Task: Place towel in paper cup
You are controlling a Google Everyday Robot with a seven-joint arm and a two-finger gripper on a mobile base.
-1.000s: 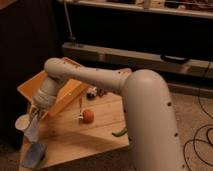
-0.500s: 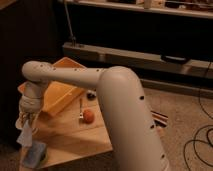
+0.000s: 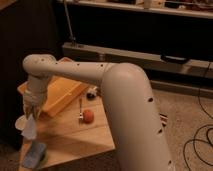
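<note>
Pincer [image 3: 31,111] is over the left edge of the worktop [image 3: 75,137], closed on the towel [image 3: 30,128]. The towel dangles limp straight below it. I see the paper cup [image 3: 20,122] just below-left of the pincer, partly behind the cloth. Blue sponge block [image 3: 34,154] lies further below the pincer. Yellow-orange bin [image 3: 62,95] is to the pincer's right.

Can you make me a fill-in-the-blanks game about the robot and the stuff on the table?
1. The gripper, just in front of the yellow-orange bin, is shut on the ____, which hangs down from it.
2. The small ball on the table is ____.
3. The spongy block at the table's front corner is ____.
Missing words: towel; orange; blue.
</note>
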